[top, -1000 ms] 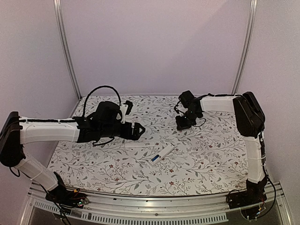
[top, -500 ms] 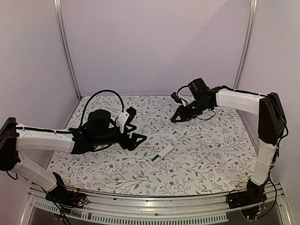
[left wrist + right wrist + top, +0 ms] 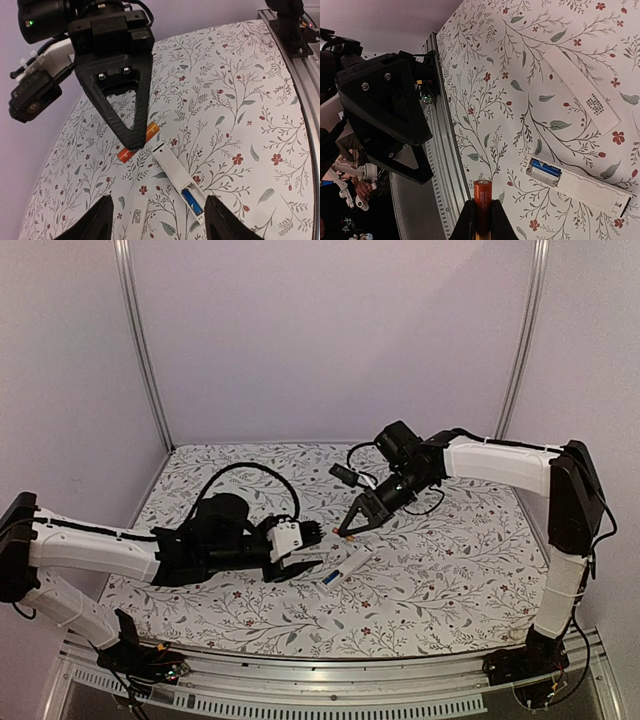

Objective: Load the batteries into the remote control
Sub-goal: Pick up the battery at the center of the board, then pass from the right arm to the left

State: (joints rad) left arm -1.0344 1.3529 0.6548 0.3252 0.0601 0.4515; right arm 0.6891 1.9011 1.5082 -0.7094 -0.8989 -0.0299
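The white remote control (image 3: 352, 562) lies on the floral table, its recess open at the near end with the blue battery (image 3: 193, 200) seated in it. My right gripper (image 3: 482, 206) is shut on the orange-red battery (image 3: 482, 194), which sticks out past its fingertips. It hovers just beyond the remote's far end (image 3: 161, 148), where the left wrist view shows the orange-red battery (image 3: 152, 131) behind a black finger (image 3: 131, 107). My left gripper (image 3: 160, 201) is open, with one finger on each side of the remote and touching nothing.
A loose white battery cover (image 3: 582, 90) lies flat on the table beside the remote, also between my left fingers (image 3: 135, 220). The table's metal front rail (image 3: 447, 165) runs close by. The two arms are close together over the table's middle.
My left arm reached right and forward toward the remote while its jaws narrowed. My right arm swung forward and left, bringing the orange-red battery up and toward the remote's far end.
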